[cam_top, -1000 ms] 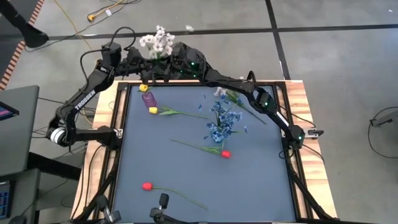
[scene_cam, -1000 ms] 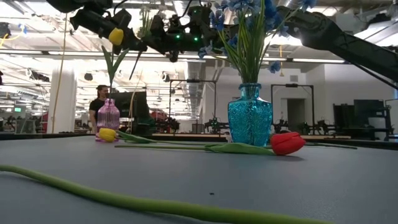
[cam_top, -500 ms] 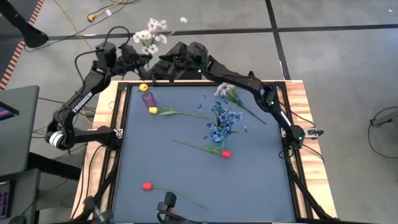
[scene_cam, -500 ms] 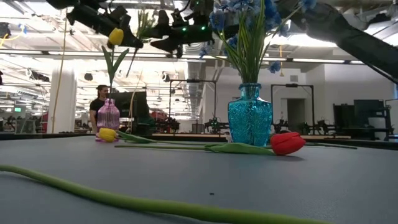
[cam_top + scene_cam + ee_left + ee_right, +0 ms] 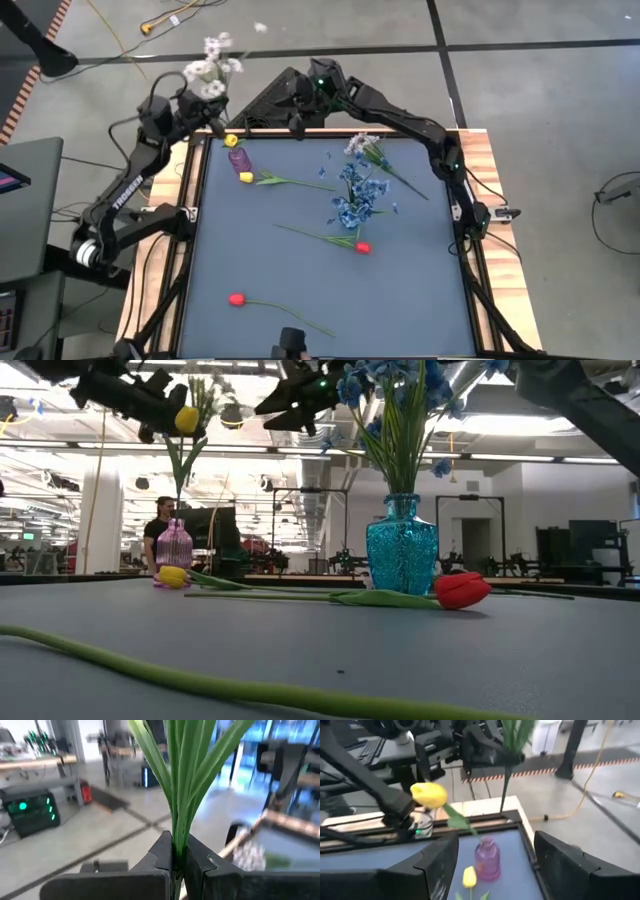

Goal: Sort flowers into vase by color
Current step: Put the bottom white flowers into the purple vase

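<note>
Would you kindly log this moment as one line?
left gripper: shut on white flower bunch | right gripper: open, over table's back edge | stage: handover done

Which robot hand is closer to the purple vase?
Left. The left gripper, holding the white flowers, hangs just beyond the table's back-left corner by the purple vase. The right gripper is open, farther along the back edge.

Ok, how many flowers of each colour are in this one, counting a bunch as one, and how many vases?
Red tulips: 2
Yellow buds: 2
White-lavender bunches: 2
Blue bunch: 1
Vases: 2
Total: 9 (7 flowers, 2 vases)
</note>
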